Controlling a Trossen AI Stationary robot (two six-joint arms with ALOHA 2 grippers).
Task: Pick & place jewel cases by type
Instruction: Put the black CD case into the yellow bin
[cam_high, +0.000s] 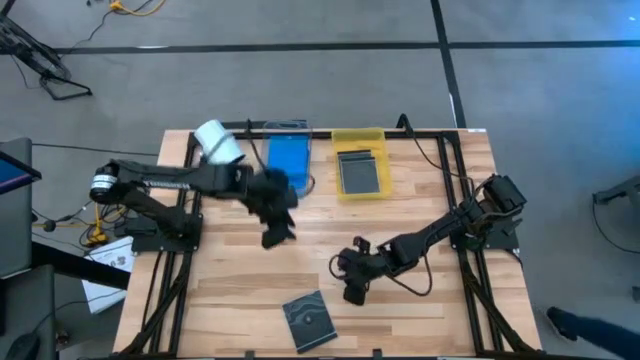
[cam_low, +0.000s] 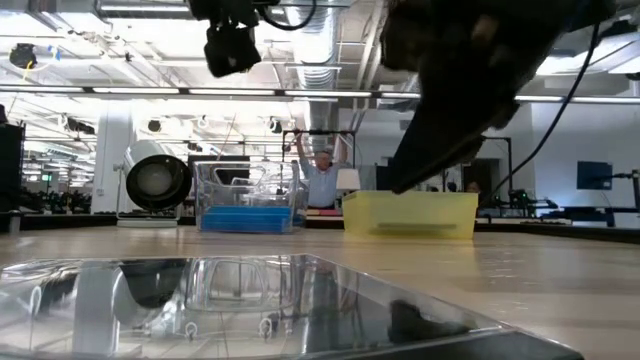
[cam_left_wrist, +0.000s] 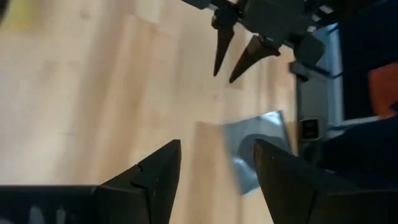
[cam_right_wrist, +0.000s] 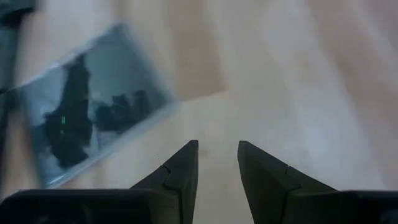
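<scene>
Your left gripper (cam_high: 277, 236) has its jaws spread apart and empty, and your right gripper (cam_high: 355, 292) has a narrower gap, empty too. The flat square dark grey plastic jewel case (cam_high: 309, 319) lies on the wooden table (cam_high: 230, 290) just beyond the right jaws, not touching.

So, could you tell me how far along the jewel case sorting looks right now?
Blue cases already sit in the clear tray and grey ones in the yellow tray. Nothing is in hand: the left gripper and right gripper are both open and empty. One grey jewel case remains on the table.
</scene>
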